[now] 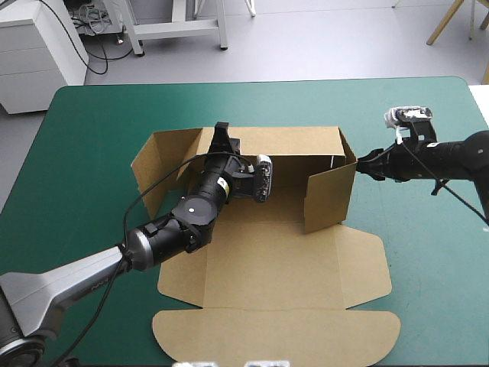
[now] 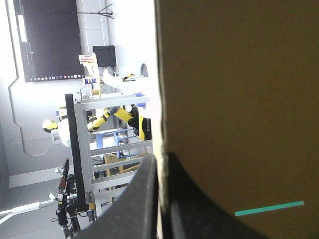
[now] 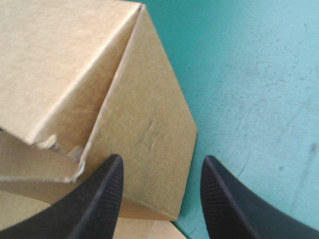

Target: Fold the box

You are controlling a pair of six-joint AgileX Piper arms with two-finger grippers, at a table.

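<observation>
Cardboard sets the terms at this moment: the brown cardboard box (image 1: 267,260), a cut sheet partly raised, lies at the middle of the teal-green table (image 1: 92,138). Its base is flat, its rounded lid flap spreads toward 6 o'clock, its back wall stands toward 12 o'clock, a side wall is up at 3 o'clock, and a side flap splays outward at about 10 o'clock. The left end effector (image 1: 222,136) reaches over the base from 7 o'clock and is clamped on the back wall's top edge; in the left wrist view its black fingers (image 2: 144,199) are all but together, with the thin board edge between them. The right end effector (image 1: 361,162) comes in from 3 o'clock to the box's far right corner with its fingers apart, the angled end flap ahead of them; whether it touches the board I cannot tell. The board looks light, stiff within each panel and free at its creases, so I judge it will swing rather than bend, and the whole sheet could slide on the cover if pushed without a counter-hold. The best holds are the free edges of walls and flaps close to a crease; a mid-panel pinch risks buckling. The cut edge by that corner looks a little ragged, so tucking there calls for gentle pressure.
</observation>
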